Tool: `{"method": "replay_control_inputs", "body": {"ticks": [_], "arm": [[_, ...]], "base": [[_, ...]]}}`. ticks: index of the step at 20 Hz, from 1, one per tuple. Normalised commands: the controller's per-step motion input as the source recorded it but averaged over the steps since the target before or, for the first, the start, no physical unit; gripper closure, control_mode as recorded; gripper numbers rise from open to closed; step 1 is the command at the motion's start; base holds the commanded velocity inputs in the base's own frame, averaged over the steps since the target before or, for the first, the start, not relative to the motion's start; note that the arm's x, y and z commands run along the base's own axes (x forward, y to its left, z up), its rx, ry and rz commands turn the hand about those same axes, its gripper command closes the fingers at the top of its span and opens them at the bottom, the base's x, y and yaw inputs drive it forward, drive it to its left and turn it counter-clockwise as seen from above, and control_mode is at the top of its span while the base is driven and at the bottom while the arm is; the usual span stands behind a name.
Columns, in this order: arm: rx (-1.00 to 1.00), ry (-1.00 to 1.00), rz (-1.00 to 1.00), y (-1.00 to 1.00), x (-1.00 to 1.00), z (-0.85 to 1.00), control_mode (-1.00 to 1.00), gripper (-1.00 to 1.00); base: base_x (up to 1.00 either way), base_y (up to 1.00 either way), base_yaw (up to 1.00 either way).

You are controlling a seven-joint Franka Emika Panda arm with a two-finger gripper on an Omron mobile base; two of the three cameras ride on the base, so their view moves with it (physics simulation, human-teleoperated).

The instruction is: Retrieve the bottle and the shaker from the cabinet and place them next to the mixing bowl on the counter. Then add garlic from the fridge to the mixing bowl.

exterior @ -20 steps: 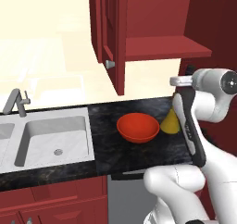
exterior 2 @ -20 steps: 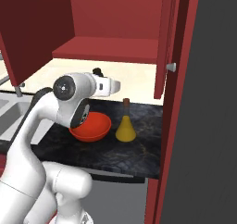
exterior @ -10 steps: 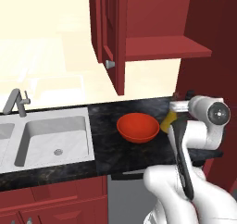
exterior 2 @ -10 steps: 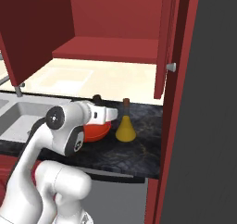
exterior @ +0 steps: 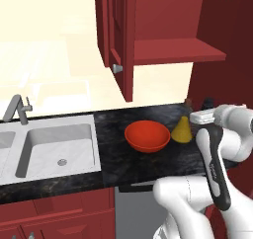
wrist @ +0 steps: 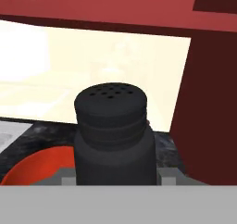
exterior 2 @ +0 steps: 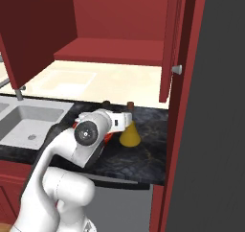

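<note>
1. On the black counter (exterior: pixel 148 161), to the right of the steel sink (exterior: pixel 54 149), the red-orange mixing bowl (exterior: pixel 147 136) is seen standing upright.
2. Just beside the bowl, on its right side, the yellow bottle (exterior: pixel 182 129) is placed; its wide cone base stands on the counter and its thin neck with the brown stopper points up.
3. From the right base view, the bottle (exterior 2: pixel 129 133) is seen partly behind the white wrist of the arm, and it is near the dark red side wall on the right.
4. The gripper (wrist: pixel 115 174) is closed on the shaker (wrist: pixel 115 135); in the hand view the black body is clamped between the two finger tips, one at each side of it.
5. The shaker is held upright, with its cap with small holes on top, and it is in the air in front of the counter, well away from the mixing bowl (wrist: pixel 37 165).
6. The shaker does not touch the counter.
7. Above the counter, the cabinet (exterior: pixel 163 30) is seen with its door (exterior: pixel 118 40) open, and its red shelf (exterior: pixel 173 50) is visible.
</note>
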Motion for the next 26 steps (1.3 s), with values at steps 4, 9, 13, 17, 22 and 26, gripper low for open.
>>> {"method": "replay_control_inputs", "body": {"ticks": [4, 9, 13, 17, 22, 26], "arm": [[-0.05, 0.00, 0.11, -0.04, 0.00, -0.20, -1.00, 1.00], [-0.05, 0.03, 0.00, 0.00, 0.00, -0.47, -1.00, 1.00], [0.00, 0.22, 0.00, 0.00, 0.08, -0.76, -1.00, 1.00], [0.00, 0.33, 0.00, 0.00, 0.23, -0.73, -1.00, 1.00], [0.03, 0.08, 0.00, 0.00, 0.25, -0.11, -1.00, 1.00], [0.02, 0.02, 0.04, 0.00, 0.09, -0.14, -1.00, 1.00]], "base": [[0.00, 0.00, 0.00], [0.00, 0.00, 0.00], [0.00, 0.00, 0.00], [0.00, 0.00, 0.00], [0.00, 0.00, 0.00], [0.00, 0.00, 0.00]]}}
